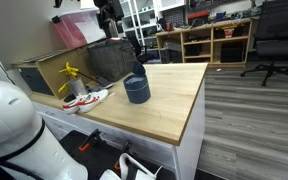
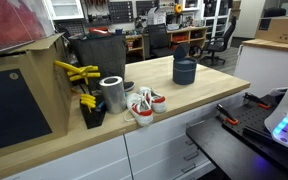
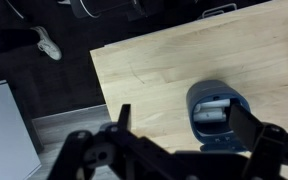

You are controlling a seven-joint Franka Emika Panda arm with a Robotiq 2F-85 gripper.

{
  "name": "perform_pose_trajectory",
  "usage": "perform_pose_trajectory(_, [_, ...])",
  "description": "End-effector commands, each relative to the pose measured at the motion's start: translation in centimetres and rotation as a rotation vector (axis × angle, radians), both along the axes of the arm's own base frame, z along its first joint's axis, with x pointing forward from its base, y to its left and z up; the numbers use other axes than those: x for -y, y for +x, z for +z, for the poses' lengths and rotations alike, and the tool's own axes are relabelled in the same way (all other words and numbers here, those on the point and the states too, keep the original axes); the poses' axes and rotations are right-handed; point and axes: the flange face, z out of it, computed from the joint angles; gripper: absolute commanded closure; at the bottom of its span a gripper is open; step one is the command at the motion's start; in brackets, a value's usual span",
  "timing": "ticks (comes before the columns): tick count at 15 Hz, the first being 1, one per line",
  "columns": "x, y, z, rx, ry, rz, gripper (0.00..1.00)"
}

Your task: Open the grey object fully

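The grey object (image 1: 136, 92) is a short, round, blue-grey container standing near the middle of the wooden table (image 1: 174, 110). It also shows in an exterior view (image 2: 184, 73). Its lid (image 1: 139, 71) stands tipped up at the rim. In the wrist view the container (image 3: 217, 118) is seen from above, open, with white things inside. My gripper (image 3: 184, 125) is open and empty, high above the table. One finger is over bare wood and the other over the container's edge. It touches nothing.
A pair of red-and-white shoes (image 2: 144, 103), a silver can (image 2: 112, 93) and yellow tools (image 2: 78, 72) sit at one end of the table. A large dark bin (image 2: 99, 50) and a pink box (image 1: 74, 30) stand behind. The table edge drops to the floor.
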Motion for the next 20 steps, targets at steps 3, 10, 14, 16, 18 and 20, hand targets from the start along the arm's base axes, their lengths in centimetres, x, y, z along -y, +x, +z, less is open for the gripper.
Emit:
perform_pose_trajectory(3, [-0.1,-0.1,3.2,0.009,-0.002,0.000,0.00])
perform_pose_trajectory(10, [0.1,-0.1,2.9,0.026,0.000,0.000,0.00])
perform_pose_trajectory(14, [-0.3,-0.1,1.0,0.039,0.002,-0.017,0.00])
perform_pose_trajectory(16, [-0.4,-0.1,-0.2,0.052,0.006,-0.019,0.00])
perform_pose_trajectory(18, [-0.4,-0.1,-1.3,0.076,0.027,-0.034,0.00])
perform_pose_trajectory(20, [-0.4,-0.1,-2.0,0.107,0.068,-0.061,0.00])
